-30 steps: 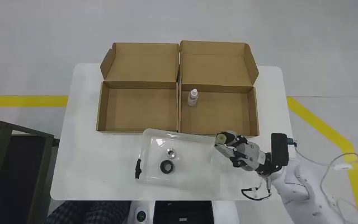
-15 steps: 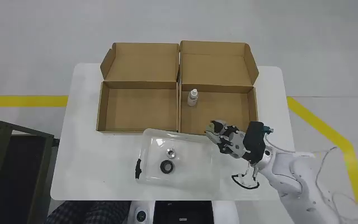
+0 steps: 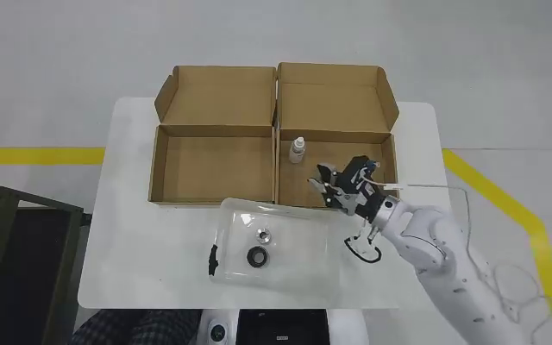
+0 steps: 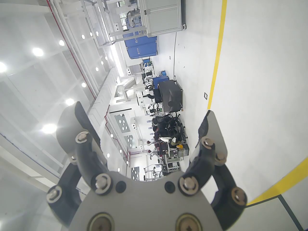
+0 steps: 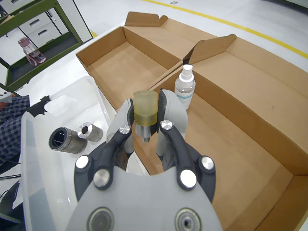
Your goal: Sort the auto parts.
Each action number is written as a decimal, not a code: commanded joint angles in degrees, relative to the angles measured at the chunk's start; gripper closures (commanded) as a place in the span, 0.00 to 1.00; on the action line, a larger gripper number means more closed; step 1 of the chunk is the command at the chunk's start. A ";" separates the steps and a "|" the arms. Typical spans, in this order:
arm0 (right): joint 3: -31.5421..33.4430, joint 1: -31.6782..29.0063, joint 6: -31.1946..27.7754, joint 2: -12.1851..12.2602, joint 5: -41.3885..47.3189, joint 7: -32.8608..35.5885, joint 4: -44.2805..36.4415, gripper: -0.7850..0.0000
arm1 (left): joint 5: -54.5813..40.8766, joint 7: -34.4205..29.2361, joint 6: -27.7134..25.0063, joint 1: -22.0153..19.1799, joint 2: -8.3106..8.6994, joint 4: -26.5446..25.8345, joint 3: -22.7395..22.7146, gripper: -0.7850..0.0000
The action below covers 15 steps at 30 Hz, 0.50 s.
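Observation:
My right gripper is shut on a yellowish rubber bumper with a metal stud. It hovers over the front edge of the right cardboard box, just past the clear tray. A spray bottle stands upright in that box's far left corner. In the tray lie a black-bored bearing sleeve and a small metal cylinder. My left gripper is open with nothing in it, aimed at the room.
The left cardboard box sits open beside the right one, lids folded back. A black scrap hangs on the tray's left rim. A green shelf stands off the table's left side.
My right arm has swung from the table right of the tray up and left to the right box's front edge, carrying the bumper. Tray parts have not moved.

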 commanded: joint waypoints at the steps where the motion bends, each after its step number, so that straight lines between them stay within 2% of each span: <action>1: -1.59 2.60 0.19 -0.38 0.60 2.27 2.66 1.00 | 0.00 0.00 0.00 0.00 0.00 0.00 0.00 0.00; 8: -6.08 9.23 0.06 -1.73 3.23 7.02 9.68 1.00 | 0.00 0.00 0.00 0.00 0.00 0.00 0.00 0.00; 15: -8.36 13.51 1.21 -2.54 4.37 13.24 12.66 1.00 | 0.00 0.00 0.00 0.00 0.00 0.00 0.00 0.00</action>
